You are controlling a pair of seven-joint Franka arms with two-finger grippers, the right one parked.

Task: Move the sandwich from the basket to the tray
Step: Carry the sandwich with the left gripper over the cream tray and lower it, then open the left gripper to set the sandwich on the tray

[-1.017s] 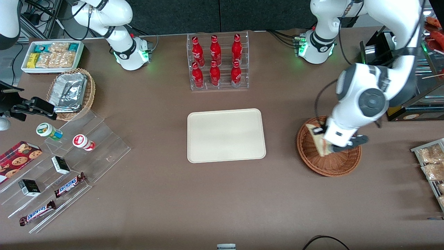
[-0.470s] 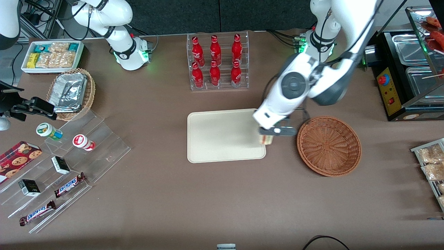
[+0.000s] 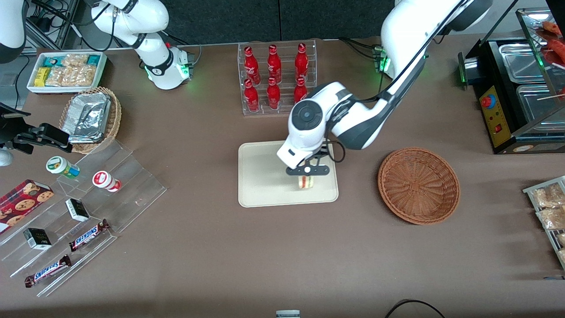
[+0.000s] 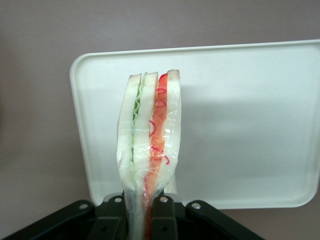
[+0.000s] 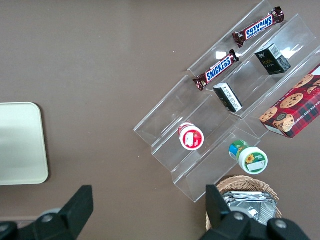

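Item 1, gripper (image 3: 306, 176): the working left arm's two-finger tool, poised above the tray (image 3: 265, 176), toward the edge of it that lies nearer the basket (image 3: 418, 185); fingers (image 4: 112, 220) closed tight on the sandwich (image 4: 149, 155), clamping its upper end. Item 2, sandwich: 1 triangular wedge in clear wrap, held on edge with the cut face showing, pale bread slices with a green layer beside one slice and a red-pink layer beside the other; from the front it appears as a small pale block just below the gripper bar, over the tray's surface; whether it touches the tray cannot be told. Item 3, tray: flat cream-beige rectangle with rounded corners and low rim, lying at the middle of the brown table (image 3: 220, 256). Item 4, basket: round reddish-brown wicker bowl, nothing in it, near the tray toward the working arm's end of the table, apart from the tray. Item 5, bottle rack (image 3: 277, 79): clear acrylic stand with 6 red bottles in 2 rows of 3, farther from the front camera than the tray. Item 6, clear stepped display (image 3: 88, 212): toward the parked arm's end, bearing 2 Snickers bars (image 3: 89, 235), small boxes and 2 cups.
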